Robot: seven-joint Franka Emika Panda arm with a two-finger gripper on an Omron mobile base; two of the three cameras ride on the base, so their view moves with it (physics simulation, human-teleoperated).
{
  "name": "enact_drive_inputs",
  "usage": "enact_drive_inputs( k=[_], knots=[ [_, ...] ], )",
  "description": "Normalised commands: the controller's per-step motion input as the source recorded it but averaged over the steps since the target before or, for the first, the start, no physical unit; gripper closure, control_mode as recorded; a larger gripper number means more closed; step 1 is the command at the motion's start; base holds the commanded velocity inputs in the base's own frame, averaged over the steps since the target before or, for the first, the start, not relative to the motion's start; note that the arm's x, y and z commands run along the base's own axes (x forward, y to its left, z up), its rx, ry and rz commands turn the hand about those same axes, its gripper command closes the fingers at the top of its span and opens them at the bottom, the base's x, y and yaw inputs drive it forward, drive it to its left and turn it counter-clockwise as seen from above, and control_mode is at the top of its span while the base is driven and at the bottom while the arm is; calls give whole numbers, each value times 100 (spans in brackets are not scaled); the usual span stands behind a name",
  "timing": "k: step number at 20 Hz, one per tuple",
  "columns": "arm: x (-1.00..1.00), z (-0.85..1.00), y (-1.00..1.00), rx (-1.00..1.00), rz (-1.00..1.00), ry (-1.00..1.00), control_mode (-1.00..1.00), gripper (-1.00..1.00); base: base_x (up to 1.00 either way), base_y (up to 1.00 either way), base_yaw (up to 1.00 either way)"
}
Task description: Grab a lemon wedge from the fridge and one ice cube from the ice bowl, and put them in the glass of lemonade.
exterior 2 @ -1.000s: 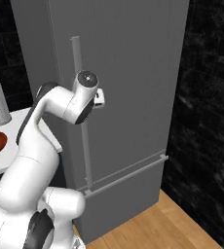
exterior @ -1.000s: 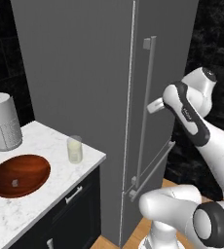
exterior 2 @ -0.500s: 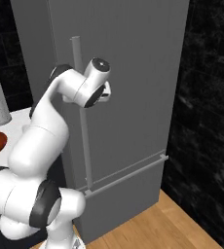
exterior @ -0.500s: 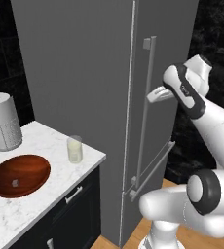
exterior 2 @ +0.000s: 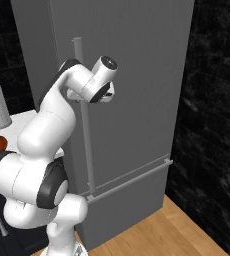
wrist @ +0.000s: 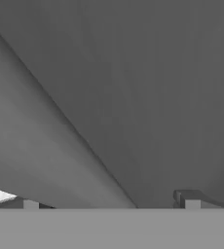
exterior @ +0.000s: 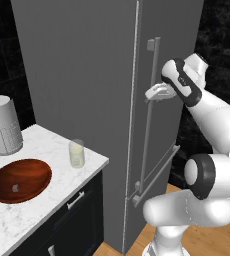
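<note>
The fridge [exterior: 87,75] is closed, and its long handle [exterior: 149,115] runs down the door. Left of the fridge is the marble counter [exterior: 52,200]. On it, at the back, stands the paper-towel roll [exterior: 4,125]. The ice bowl [exterior: 34,172] lies farthest from the fridge, with the ice cube [exterior: 15,188] inside. The glass of lemonade [exterior: 77,153] stands closest to the fridge. The gripper [exterior: 154,94] is just beside the handle, jaws released and grasping nothing.

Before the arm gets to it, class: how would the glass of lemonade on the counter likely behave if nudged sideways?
The glass of lemonade looks taller than wide, so a high push could tip it. It appears nearly full, so the liquid may slosh. The marble counter looks smooth; a low nudge might slide it.
</note>
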Motion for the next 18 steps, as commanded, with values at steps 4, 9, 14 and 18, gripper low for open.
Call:
enact_drive_inputs(
  k=[4, 9, 14, 18],
  knots=[
    [-16, -34, 25, 7, 1, -13, -100, -100, 0, 0, 0],
    [-18, -28, 18, 10, 0, -34, -100, -100, 0, 0, 0],
    [27, 0, 17, 0, 0, 2, -100, -100, 0, 0, 0],
    [24, 0, 8, 0, 0, 7, -100, -100, 0, 0, 0]
  ],
)
